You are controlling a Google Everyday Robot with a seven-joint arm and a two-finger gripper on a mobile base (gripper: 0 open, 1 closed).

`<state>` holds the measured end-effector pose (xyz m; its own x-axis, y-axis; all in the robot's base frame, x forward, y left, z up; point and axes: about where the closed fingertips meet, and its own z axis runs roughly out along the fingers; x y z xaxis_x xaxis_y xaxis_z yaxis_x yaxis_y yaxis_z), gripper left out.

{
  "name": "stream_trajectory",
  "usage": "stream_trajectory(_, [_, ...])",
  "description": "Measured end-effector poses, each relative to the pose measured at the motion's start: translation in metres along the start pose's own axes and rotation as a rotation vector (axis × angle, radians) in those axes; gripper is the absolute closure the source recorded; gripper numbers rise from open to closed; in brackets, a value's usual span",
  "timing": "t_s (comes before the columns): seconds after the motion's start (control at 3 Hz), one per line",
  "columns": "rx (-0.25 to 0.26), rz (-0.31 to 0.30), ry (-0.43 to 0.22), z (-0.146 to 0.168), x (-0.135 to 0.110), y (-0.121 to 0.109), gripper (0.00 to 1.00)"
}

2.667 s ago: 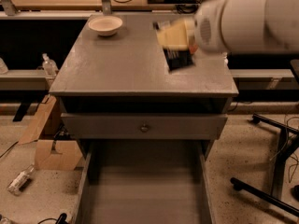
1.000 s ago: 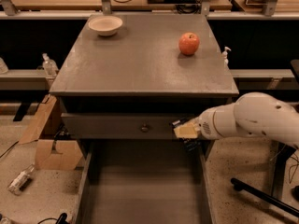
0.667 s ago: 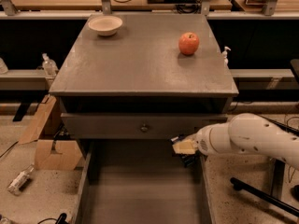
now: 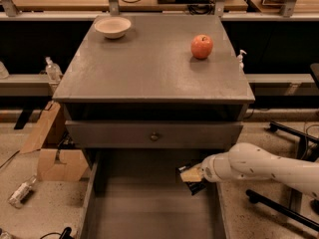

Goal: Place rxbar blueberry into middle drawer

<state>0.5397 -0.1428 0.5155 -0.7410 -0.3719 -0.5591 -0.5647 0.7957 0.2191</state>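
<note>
The middle drawer (image 4: 124,208) is pulled out wide open at the bottom of the view, a grey box with a plain floor. My gripper (image 4: 191,175) reaches in from the right on a white arm and hangs over the drawer's right side, just under the closed drawer front above. It is shut on the rxbar blueberry (image 4: 192,180), a dark packet that sticks out below the pale fingers (image 4: 188,174) and is held above the drawer floor.
A red apple (image 4: 202,46) and a pale bowl (image 4: 112,27) sit on the grey cabinet top (image 4: 149,63). The upper drawer front with a round knob (image 4: 154,136) is closed. Cardboard boxes (image 4: 52,153) stand at the left, a chair base (image 4: 289,203) at the right.
My gripper with the packet has come down from the cabinet top, past the closed drawer front, and now sits lower and further in over the open drawer.
</note>
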Motion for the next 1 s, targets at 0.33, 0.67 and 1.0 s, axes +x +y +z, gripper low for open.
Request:
stream_trajectory(0.33, [-0.042,0.028,0.083,0.036,0.022,-0.006,1.0])
stream_trajectory(0.67, [-0.101,0.048,0.131,0.048,0.046,-0.005,1.0])
stream_trajectory(1.0, [-0.113,0.05,0.142,0.05,0.051,-0.003,0.85])
